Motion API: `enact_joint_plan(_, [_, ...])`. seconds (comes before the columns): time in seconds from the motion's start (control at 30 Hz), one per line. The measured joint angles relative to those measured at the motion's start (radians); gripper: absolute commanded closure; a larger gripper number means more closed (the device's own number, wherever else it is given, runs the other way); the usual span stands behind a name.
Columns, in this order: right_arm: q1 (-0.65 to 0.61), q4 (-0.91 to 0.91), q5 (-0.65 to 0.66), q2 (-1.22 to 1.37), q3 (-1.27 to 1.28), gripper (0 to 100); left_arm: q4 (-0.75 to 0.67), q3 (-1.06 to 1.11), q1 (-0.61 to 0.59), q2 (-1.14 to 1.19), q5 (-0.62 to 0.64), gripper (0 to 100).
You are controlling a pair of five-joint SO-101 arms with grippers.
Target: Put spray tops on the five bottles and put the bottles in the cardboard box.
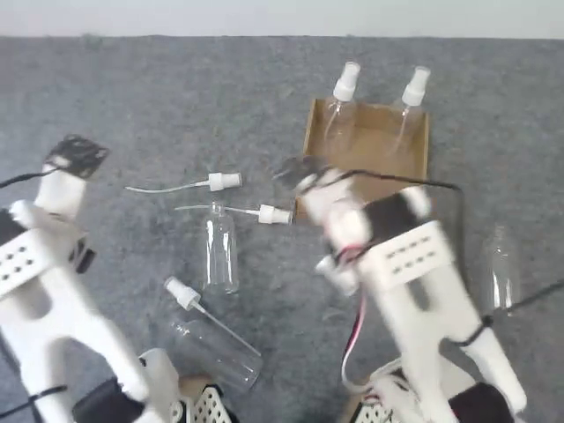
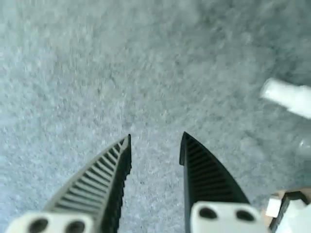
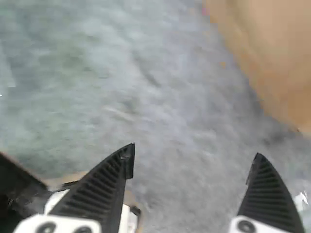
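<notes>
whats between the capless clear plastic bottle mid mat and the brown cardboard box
In the high view, a loose white spray top lies between the clear plastic bottle and the brown cardboard box, with the right gripper at the box's edge.

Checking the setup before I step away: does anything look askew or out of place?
Yes. Near the front edge a bottle lies on its side with a spray top by it, not fitted. Two more tops lie loose on the carpet. Two uncapped bottles, middle and right, sit outside the box.
</notes>
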Motion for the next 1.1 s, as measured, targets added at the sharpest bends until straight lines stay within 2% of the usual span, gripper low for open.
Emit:
enact_joint_plan(0.2, [-0.358,0.002,-0.135,0.0,0.0,69.1,-0.032,-0.005,-0.069,0.081,-0.038,85])
enact_joint_plan(0.37, [-0.531,-0.075,-0.222,0.072,0.0,68.9,-0.133,-0.005,-0.13,0.137,-0.038,85])
enact_joint_plan(0.57, [-0.58,-0.226,-0.27,0.227,0.0,68.9,-0.226,-0.021,-0.198,0.232,-0.041,85])
enact_joint_plan(0.87, [-0.71,-0.393,-0.37,0.244,0.012,69.0,-0.235,-0.218,-0.282,0.44,-0.041,85])
enact_joint_plan(1.1, [-0.721,-0.589,-0.457,0.247,0.15,69.0,-0.235,-0.359,-0.33,0.577,-0.041,85])
